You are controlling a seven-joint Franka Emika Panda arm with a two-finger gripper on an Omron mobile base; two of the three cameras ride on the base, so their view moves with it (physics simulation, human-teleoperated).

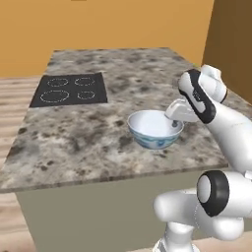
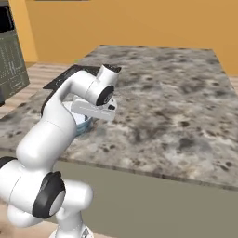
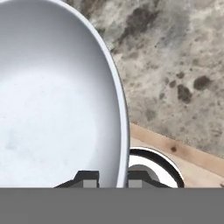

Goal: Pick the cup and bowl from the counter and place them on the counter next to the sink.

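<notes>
The gripper [image 3: 109,178] pinches the bowl [image 1: 150,129] by its rim, one fingertip inside, one outside, as the hand view shows. The left base view places the bowl near the counter's [image 1: 88,133] front edge, with a stovetop [image 1: 70,89] toward its far left corner.

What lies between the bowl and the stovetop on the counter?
Nothing: in the left base view, bare counter separates the bowl from the stovetop.

The bowl [image 1: 152,129] is held above the counter [image 1: 98,133] right of centre in the left base view, near its front edge, the stovetop [image 1: 70,89] at upper left behind it, the hand [image 3: 112,178] straddling its rim.
</notes>
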